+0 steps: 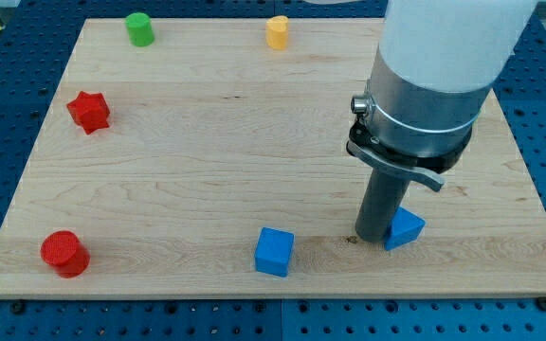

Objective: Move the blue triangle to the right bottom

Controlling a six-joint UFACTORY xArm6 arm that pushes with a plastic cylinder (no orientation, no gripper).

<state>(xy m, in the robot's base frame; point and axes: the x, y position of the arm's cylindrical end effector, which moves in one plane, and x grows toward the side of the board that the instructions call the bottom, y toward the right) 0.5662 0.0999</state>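
The blue triangle [406, 229] lies on the wooden board [207, 161] toward the view's bottom right, partly hidden behind my rod. My tip [373, 237] rests on the board just to the view's left of the triangle and touches it. The arm's wide grey and white body rises above it and covers the board's upper right.
A blue cube [274, 251] sits at the bottom middle. A red cylinder [63, 254] is at bottom left, a red star [89, 111] at left. A green cylinder [140, 28] and a yellow block [277, 31] sit along the top edge.
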